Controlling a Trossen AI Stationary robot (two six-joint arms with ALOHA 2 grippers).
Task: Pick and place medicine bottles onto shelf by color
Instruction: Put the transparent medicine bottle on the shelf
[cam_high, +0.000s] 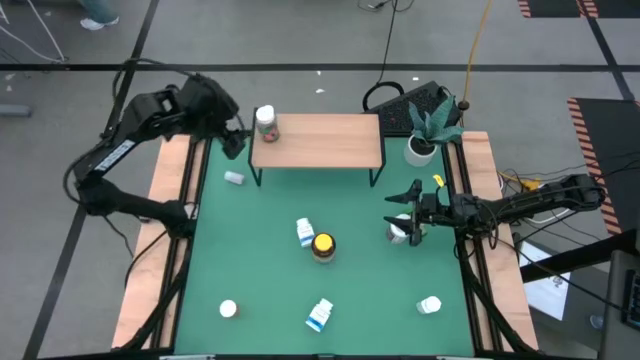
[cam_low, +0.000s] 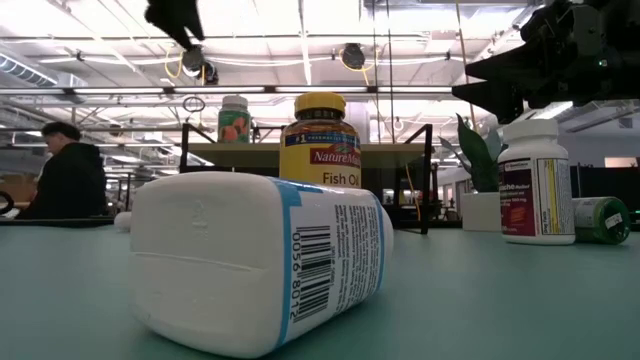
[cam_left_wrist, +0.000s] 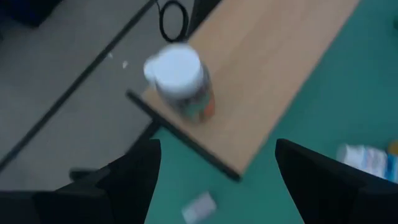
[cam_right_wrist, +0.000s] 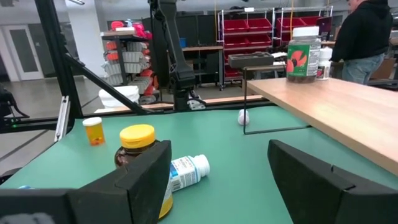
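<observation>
Early stage: one medicine bottle (cam_high: 266, 121) upright on shelf (cam_high: 330, 140) left end. Remaining bottles (about seven) scattered on green bench (cam_high: 260, 270). Left gripper (cam_high: 232, 140) wide, empty, beside shelf. Right gripper (cam_high: 408, 212) wide, empty, over white bottle (cam_high: 399, 231) near right edge.

Reading "NatureMade" and "Fish Oil" on the yellow label of the amber, yellow-lidded bottle (cam_low: 320, 140) standing behind the others in the low view. Making out barcode digits, roughly "0056 8012", running along the blue-edged label of the white bottle lying on its side (cam_low: 255, 262). Finding the small print on the upright white bottle with a red label patch (cam_low: 536, 181) too fine to read.
</observation>
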